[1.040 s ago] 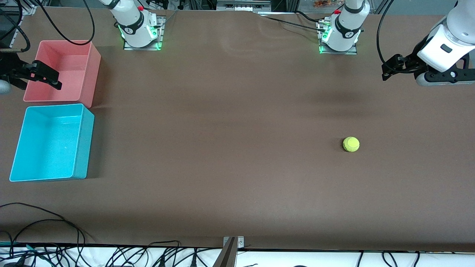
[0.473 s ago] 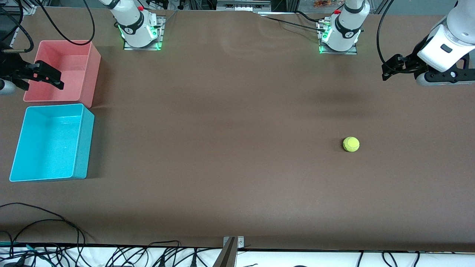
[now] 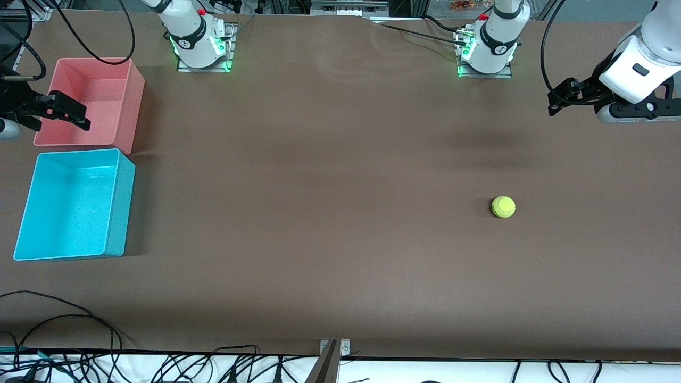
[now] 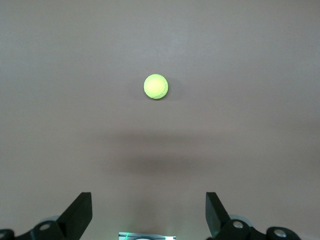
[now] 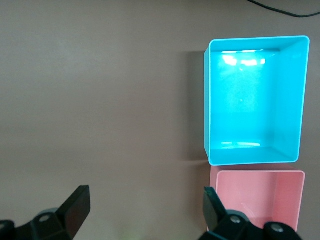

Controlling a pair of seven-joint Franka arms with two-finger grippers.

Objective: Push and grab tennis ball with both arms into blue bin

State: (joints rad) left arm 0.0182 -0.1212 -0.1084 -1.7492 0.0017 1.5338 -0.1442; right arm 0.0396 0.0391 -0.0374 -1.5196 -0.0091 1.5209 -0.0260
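Note:
The tennis ball (image 3: 503,207) lies on the brown table toward the left arm's end; it also shows in the left wrist view (image 4: 156,86), apart from the fingers. My left gripper (image 3: 554,103) hangs open and empty above the table near that end, its jaws wide apart in its wrist view (image 4: 147,215). The blue bin (image 3: 120,207) stands empty at the right arm's end and shows in the right wrist view (image 5: 206,105). My right gripper (image 3: 80,116) is open and empty over the pink bin's outer edge, seen also in its wrist view (image 5: 145,210).
The pink bin (image 3: 130,101) stands right beside the blue bin, farther from the front camera; it also shows in the right wrist view (image 5: 260,200). The arm bases (image 3: 199,45) sit along the table's back edge. Black cables (image 3: 64,319) lie at the front edge.
My right gripper has shifted slightly over the pink bin's edge. The ball, the bins and the left gripper have not moved.

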